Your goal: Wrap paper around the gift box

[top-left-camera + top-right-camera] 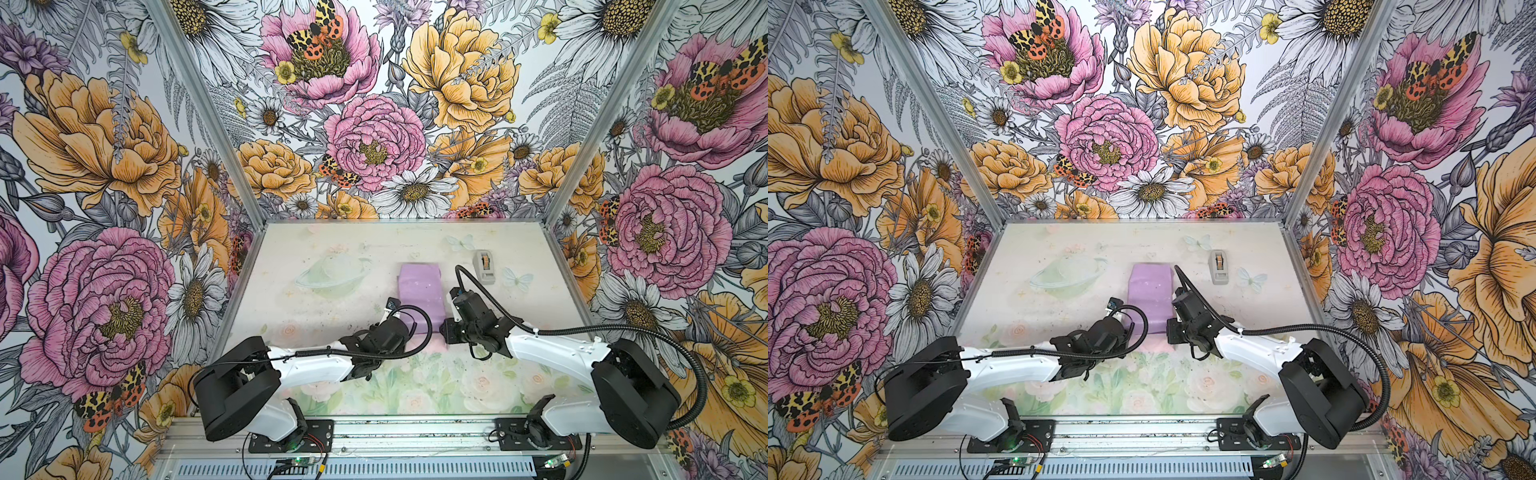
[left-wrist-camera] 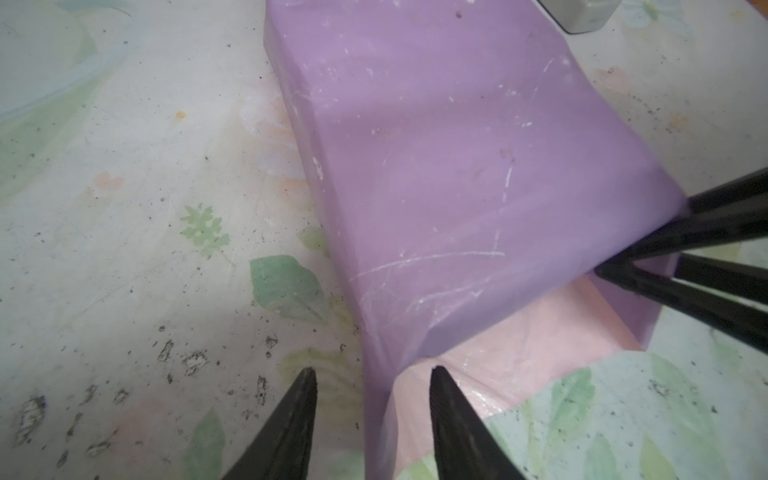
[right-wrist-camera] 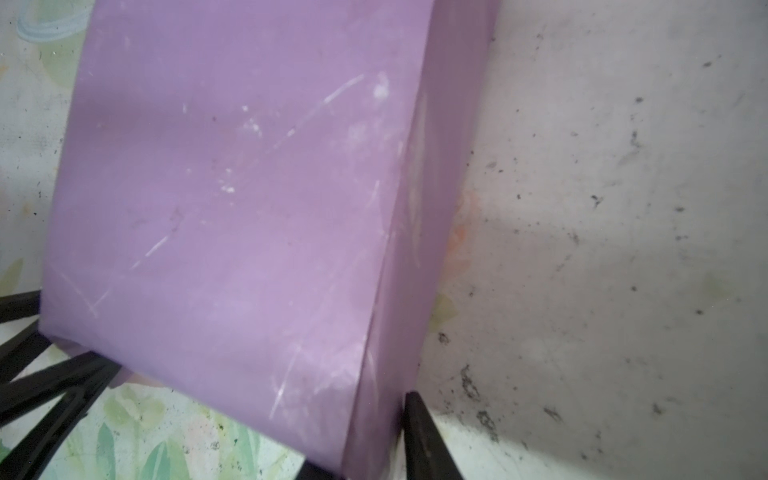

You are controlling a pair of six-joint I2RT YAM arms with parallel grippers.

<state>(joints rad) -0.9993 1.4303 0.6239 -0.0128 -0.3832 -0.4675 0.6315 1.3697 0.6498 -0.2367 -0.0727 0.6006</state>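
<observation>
Pastel printed tabletop [image 1: 332, 249]; paper [image 1: 417, 291] draped lilac-up over hidden gift box, centre, long axis 12-to-6; left gripper [image 2: 372, 372] at its 7 o'clock corner, jaws apart; right gripper [image 3: 361, 432] at 5 o'clock corner, grip unclear.

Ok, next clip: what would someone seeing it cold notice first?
The loud floral wallpaper on every wall around the table grabs the eye first. Then the lilac paper mid-table, draped over something blocky, pink underside peeking out at the near end, where the left claw and right claw sit at either side. A small grey tape dispenser stands apart, farther back on the right.
</observation>
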